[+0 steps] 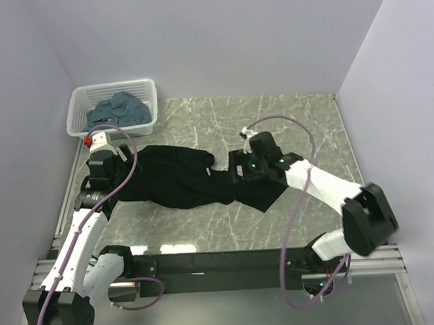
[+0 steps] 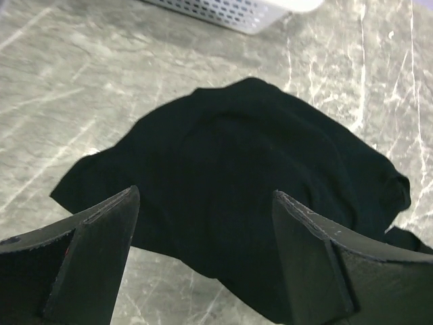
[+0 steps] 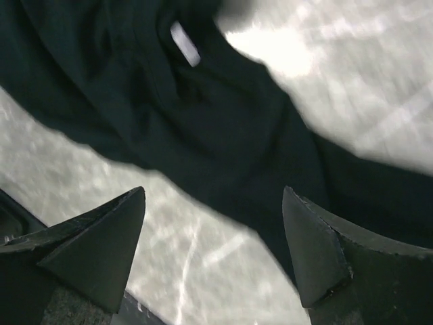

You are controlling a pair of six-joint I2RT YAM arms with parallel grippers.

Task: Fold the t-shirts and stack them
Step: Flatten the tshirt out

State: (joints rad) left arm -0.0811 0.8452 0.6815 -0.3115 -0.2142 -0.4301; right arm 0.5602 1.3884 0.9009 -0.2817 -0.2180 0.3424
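Sprawling in a crumpled band across the middle of the grey-green marbled table (image 1: 287, 117): a large plain black cloth t-shirt (image 1: 178, 178), unfolded, reaching from just beside the left arm's wrist to under the right arm's wrist, with its lower right corner trailing toward the near edge. No print to be made out on it from any view.

Heaped inside the white plastic lattice basket (image 1: 78, 114) in the far left corner: slate blue-grey cloth t-shirts (image 1: 119, 109), bunched together, their number impossible to tell. Basket close to the black shirt's left end but apart from it, a strip of bare table between.

Poised at that left end, the left gripper (image 2: 204, 193), jaws spread wide and empty. Framed between them in the left wrist view, a rumpled lobe of black cloth, with bare marbled surface to its left and below it and the basket's wall at the top edge. Contact with the cloth not to be judged.

Hanging over the shirt's right part, the right gripper (image 3: 213, 191), jaws likewise parted wide and holding nothing. Beyond the tips in the blurred right wrist view, the shirt's neckline with a small white label (image 3: 184, 42); under the gap, pale table and the dark edge of the cloth.
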